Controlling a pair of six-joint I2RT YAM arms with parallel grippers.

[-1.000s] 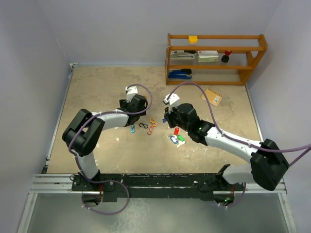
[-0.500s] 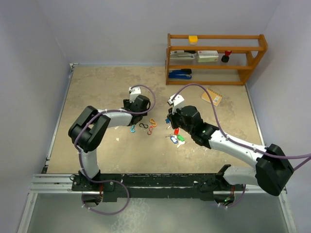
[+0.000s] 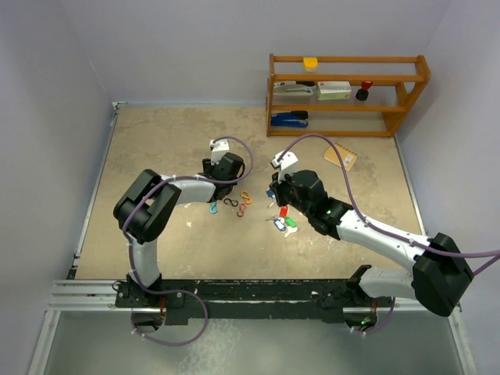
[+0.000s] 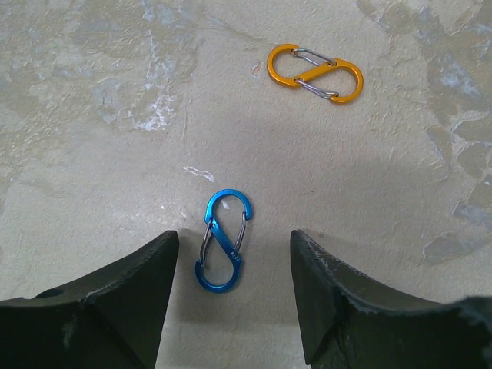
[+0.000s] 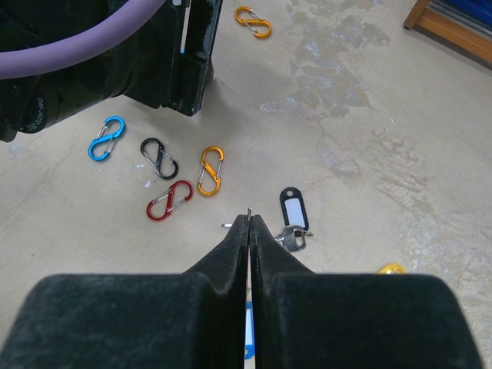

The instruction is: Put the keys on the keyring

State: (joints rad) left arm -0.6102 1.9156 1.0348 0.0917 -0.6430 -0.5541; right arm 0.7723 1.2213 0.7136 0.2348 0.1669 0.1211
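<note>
My left gripper (image 4: 234,257) hangs open just above the table, one finger on each side of a blue S-shaped clip (image 4: 223,240) without touching it. My right gripper (image 5: 250,219) is shut on a thin metal piece (image 5: 250,209) that pokes out past the tips; whether it is the keyring or a key is not clear. Right of those tips lies a key with a black-and-white tag (image 5: 292,209). A yellow tag (image 5: 390,269) shows further right. In the top view the red (image 3: 283,211), blue (image 3: 279,225) and green (image 3: 291,222) tagged keys lie beside the right gripper (image 3: 274,195).
Black (image 5: 159,157), orange (image 5: 210,171) and red (image 5: 169,200) S-clips lie together left of my right fingers. Another orange clip (image 4: 315,73) lies beyond the blue one. The left arm's wrist (image 5: 115,54) is close ahead. A wooden shelf (image 3: 348,94) stands at the back right, a notepad (image 3: 341,155) before it.
The left arm has shifted a little right and settled over the blue clip, its jaws narrowing. The right arm moved slightly right, still shut.
</note>
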